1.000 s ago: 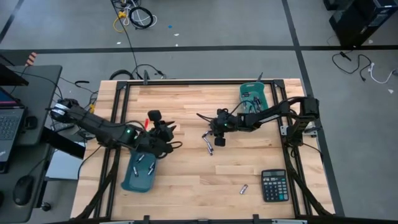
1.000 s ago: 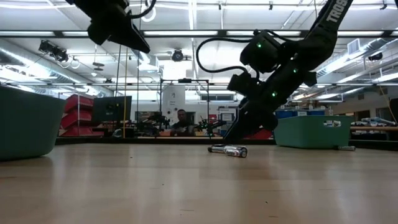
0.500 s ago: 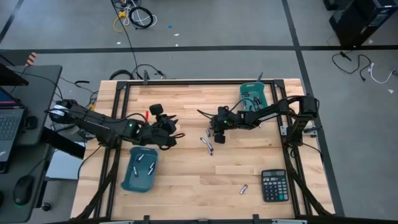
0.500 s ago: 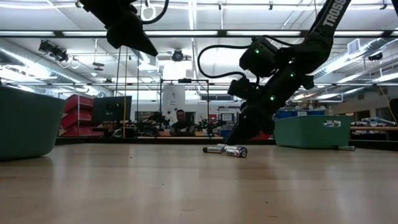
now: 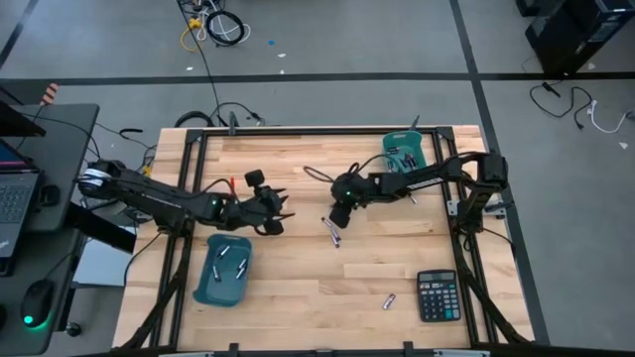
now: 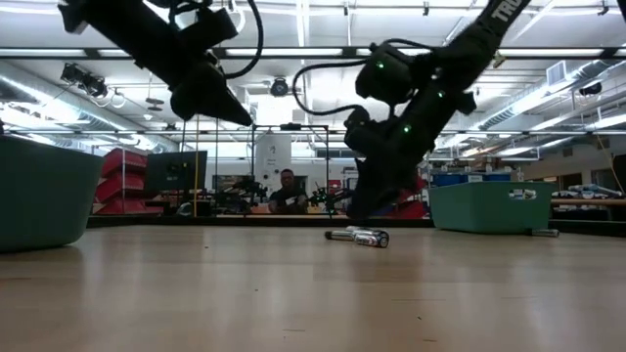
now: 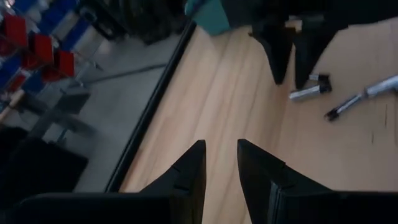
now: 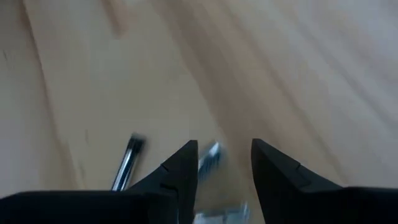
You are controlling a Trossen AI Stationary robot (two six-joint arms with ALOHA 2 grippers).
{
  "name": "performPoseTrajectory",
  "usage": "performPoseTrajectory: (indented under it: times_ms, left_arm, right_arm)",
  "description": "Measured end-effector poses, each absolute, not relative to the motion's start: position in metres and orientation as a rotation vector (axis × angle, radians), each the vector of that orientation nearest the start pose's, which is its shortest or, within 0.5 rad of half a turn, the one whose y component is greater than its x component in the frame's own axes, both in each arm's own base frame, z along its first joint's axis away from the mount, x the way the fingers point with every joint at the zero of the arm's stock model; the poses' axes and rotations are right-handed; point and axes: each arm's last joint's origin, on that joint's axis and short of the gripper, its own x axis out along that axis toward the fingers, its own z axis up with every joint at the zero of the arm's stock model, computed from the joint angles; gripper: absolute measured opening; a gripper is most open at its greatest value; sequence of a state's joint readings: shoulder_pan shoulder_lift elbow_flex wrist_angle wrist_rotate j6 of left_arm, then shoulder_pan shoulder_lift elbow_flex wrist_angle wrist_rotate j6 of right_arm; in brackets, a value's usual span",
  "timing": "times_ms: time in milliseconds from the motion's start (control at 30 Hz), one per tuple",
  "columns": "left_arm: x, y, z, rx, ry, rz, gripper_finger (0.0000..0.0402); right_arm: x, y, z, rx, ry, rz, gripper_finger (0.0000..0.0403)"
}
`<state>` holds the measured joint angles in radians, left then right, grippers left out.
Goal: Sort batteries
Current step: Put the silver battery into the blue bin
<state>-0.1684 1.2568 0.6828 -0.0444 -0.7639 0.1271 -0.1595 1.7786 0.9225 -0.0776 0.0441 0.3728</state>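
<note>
At least three small silver-and-black batteries (image 5: 331, 231) lie on their sides at the middle of the table, also seen in the low view (image 6: 360, 236). My right gripper (image 5: 336, 215) hovers open just above them; in its wrist view two batteries show between the fingers and a third battery (image 8: 127, 160) lies beside them. My left gripper (image 5: 277, 212) is open with a narrow gap (image 7: 221, 155), raised over bare wood to the left of the batteries. Its wrist view shows at least three batteries (image 7: 310, 87) ahead. Another battery (image 5: 389, 300) lies near the calculator.
A teal bin (image 5: 210, 288) by the near left edge holds a few batteries. A second teal bin (image 5: 416, 158) at the far right holds more. A black calculator (image 5: 437, 296) lies at the near right. Bare wood spans the near middle of the table.
My left gripper has moved from above the left bin toward the table's right, nearer the middle batteries, and has come lower. My right gripper has turned nearly in place, staying over the batteries, which have not moved.
</note>
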Motion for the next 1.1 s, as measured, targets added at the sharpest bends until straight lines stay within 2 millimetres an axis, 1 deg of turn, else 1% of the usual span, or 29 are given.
performPoseTrajectory:
  times_ms: [133, 267, 367, 600, 733, 800, 867, 933, 1100]
  left_arm:
    - [0.251, -0.022, 0.219, 0.433, 0.512, 0.533, 0.0092]
    - [0.252, -0.023, 0.22, 0.435, 0.492, 0.521, 0.0092]
    - [0.251, -0.023, 0.22, 0.434, 0.493, 0.52, 0.0092]
    - [0.252, -0.023, 0.22, 0.432, 0.49, 0.52, 0.0092]
    - [0.252, -0.023, 0.221, 0.428, 0.484, 0.521, 0.0092]
    - [0.252, -0.023, 0.221, 0.424, 0.48, 0.522, 0.0092]
    - [0.252, -0.023, 0.221, 0.42, 0.479, 0.523, 0.0092]
    - [0.252, -0.023, 0.221, 0.408, 0.479, 0.525, 0.0092]
    - [0.252, -0.023, 0.22, 0.404, 0.481, 0.525, 0.0092]
  right_arm:
    - [0.335, -0.049, 0.147, 0.434, 0.978, -0.405, 0.0134]
    - [0.344, -0.044, 0.157, 0.462, 0.931, -0.418, 0.0134]
    - [0.35, -0.041, 0.163, 0.445, 0.894, -0.445, 0.0134]
    - [0.349, -0.037, 0.162, 0.461, 0.887, -0.489, 0.0134]
    - [0.351, -0.038, 0.155, 0.444, 0.902, -0.512, 0.0135]
    - [0.354, -0.038, 0.147, 0.438, 0.905, -0.509, 0.0135]
    - [0.355, -0.037, 0.136, 0.43, 0.944, -0.515, 0.0135]
    - [0.355, -0.037, 0.13, 0.428, 0.963, -0.519, 0.0135]
    - [0.357, -0.037, 0.125, 0.419, 0.968, -0.518, 0.0135]
